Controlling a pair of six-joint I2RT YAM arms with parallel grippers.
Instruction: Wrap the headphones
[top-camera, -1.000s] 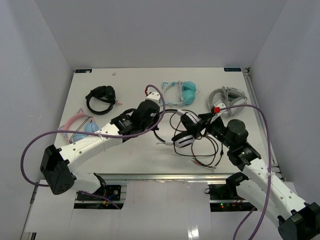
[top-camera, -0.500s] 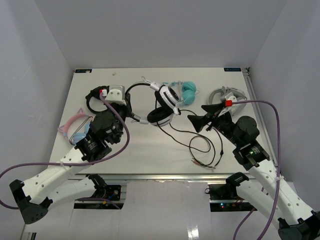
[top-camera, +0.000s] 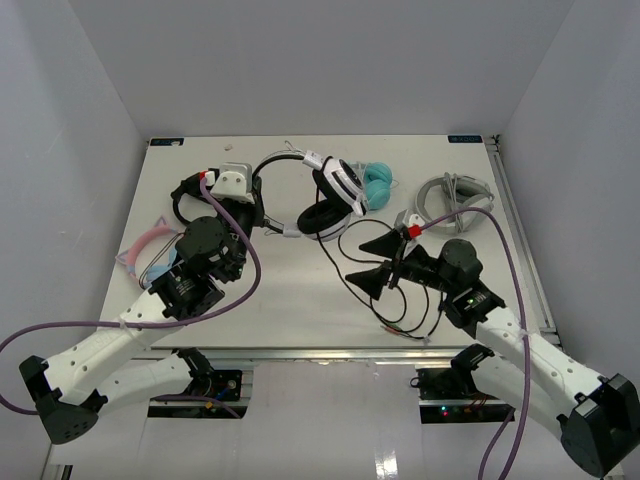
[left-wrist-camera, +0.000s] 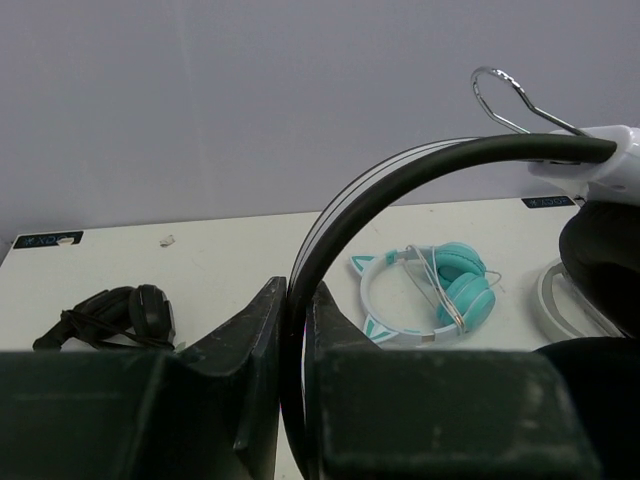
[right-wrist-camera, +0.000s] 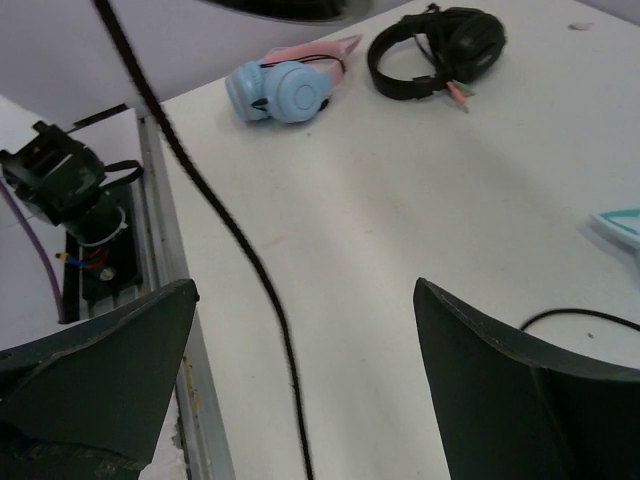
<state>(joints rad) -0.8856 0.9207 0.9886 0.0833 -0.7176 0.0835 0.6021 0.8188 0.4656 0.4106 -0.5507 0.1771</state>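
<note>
Top external shows the left gripper (top-camera: 262, 218) drawn back toward the far left of the table (top-camera: 290, 290), where a second ago it reached over the middle. Its jaws are closed tight on the black headband (left-wrist-camera: 400, 180), as the left wrist view confirms. The headphones (top-camera: 335, 195) have gone with it and now look lifted clear of the surface, ear cups tilted, just left of the teal headphones (top-camera: 378, 183). Their thin black cable (right-wrist-camera: 226, 228) trails down and right to loose loops on the table. The right gripper (top-camera: 372, 262) has come away from the headphones and moved toward that cable, jaws spread wide and holding nothing. The cable seems to run between its fingers, though I cannot tell whether it touches either. With the headband secured, gathering the cable for winding likely comes next.
</note>
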